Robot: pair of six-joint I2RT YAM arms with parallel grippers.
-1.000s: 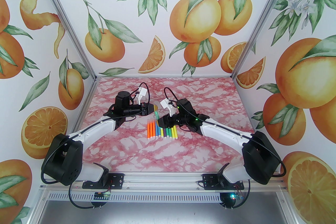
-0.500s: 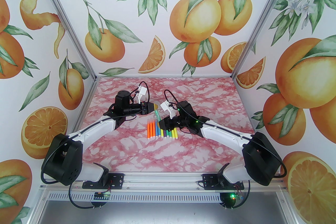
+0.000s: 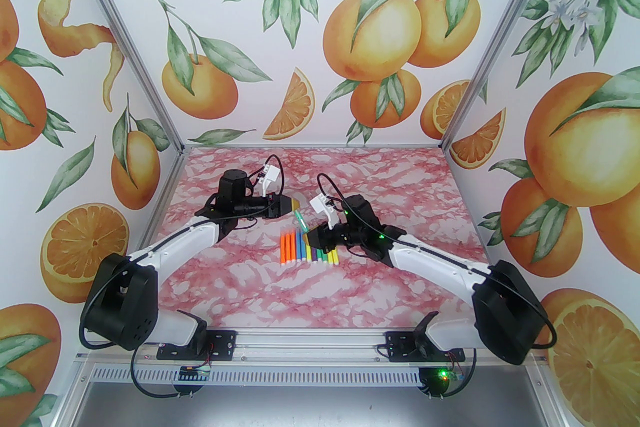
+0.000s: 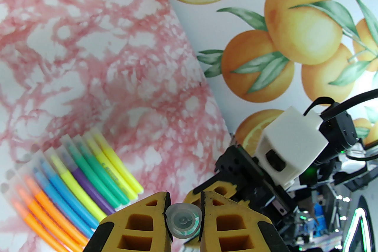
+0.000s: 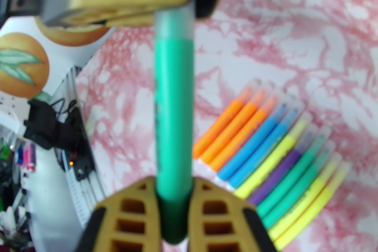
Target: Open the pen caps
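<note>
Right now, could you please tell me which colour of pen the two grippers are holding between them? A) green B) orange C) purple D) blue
A: the right gripper is shut on the green pen, and the cap at its far end is pinched in the left gripper.

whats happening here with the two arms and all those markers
Both arms are working on one green marker, held up above the table. The right gripper is shut on its barrel, and the left gripper is shut on its translucent cap at the other end. The cap looks seated on the pen, not yet pulled off. The other markers lie side by side in a row on the table, caps on.
</note>
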